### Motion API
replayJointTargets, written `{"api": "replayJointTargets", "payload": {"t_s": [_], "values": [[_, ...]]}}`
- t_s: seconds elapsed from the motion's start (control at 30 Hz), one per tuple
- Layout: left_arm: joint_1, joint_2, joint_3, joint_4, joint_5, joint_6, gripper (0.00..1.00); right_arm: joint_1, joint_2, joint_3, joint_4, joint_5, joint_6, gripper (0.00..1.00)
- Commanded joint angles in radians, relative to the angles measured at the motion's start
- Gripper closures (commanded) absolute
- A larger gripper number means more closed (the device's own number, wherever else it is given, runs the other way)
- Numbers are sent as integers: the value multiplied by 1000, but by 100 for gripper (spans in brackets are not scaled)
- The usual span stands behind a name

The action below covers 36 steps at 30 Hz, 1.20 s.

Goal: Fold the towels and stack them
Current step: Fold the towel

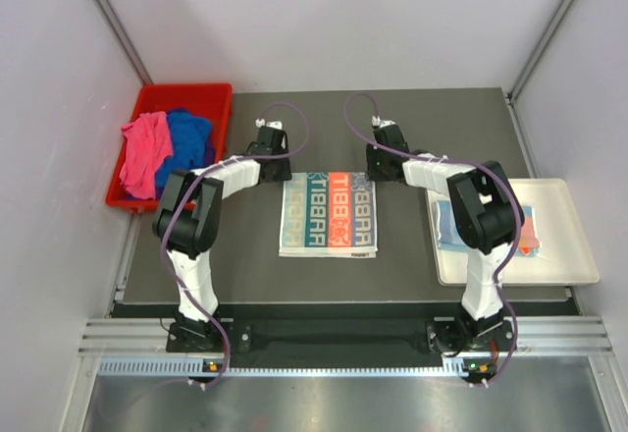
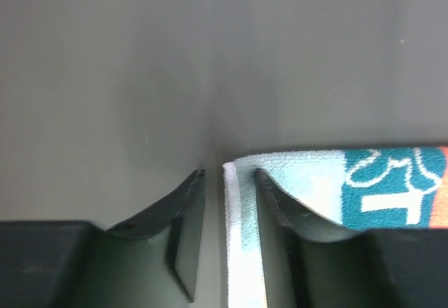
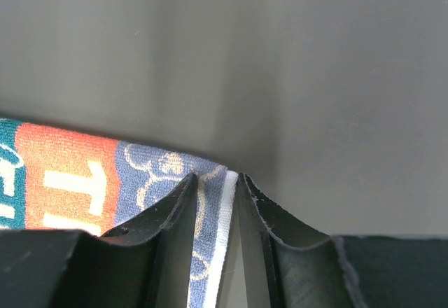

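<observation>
Left end effector (image 2: 229, 176) apart, straddling towel (image 1: 328, 214) far-left corner; right end effector (image 3: 215, 178) apart, straddling towel far-right corner.

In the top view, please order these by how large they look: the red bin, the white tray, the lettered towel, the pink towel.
1. white tray
2. red bin, close to the tray, so this order is unsure
3. lettered towel
4. pink towel

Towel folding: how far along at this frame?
Done: a folded light-blue towel lies on the white tray. In hand: the lettered towel, with the left gripper and right gripper straddling its far corners. Remaining: the pink towel and blue towel sit unfolded in the red bin.
</observation>
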Motion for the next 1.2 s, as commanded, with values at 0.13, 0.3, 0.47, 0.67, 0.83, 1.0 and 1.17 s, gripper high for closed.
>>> {"api": "replayJointTargets", "payload": {"t_s": [0.13, 0.3, 0.47, 0.67, 0.83, 1.0, 1.17], "values": [[2, 24, -48, 50, 42, -40, 76, 13, 21, 31, -10, -8, -12, 79], [3, 3, -71, 107, 57, -51, 89, 12, 13, 30, -13, -15, -12, 89], [2, -32, -100, 180, 31, -66, 95, 9, -19, 13, 28, -11, -23, 95], [3, -88, -132, 314, -3, -86, 100, -8, -53, 18, 93, -6, -40, 96], [3, -123, -122, 392, -12, -79, 100, -19, -95, 10, 157, -12, -46, 96], [5, -155, -122, 405, -12, -75, 100, -19, -145, -31, 209, -11, -52, 95], [5, -196, -175, 434, -7, -74, 100, -19, -198, -108, 266, -26, -52, 96]]}}
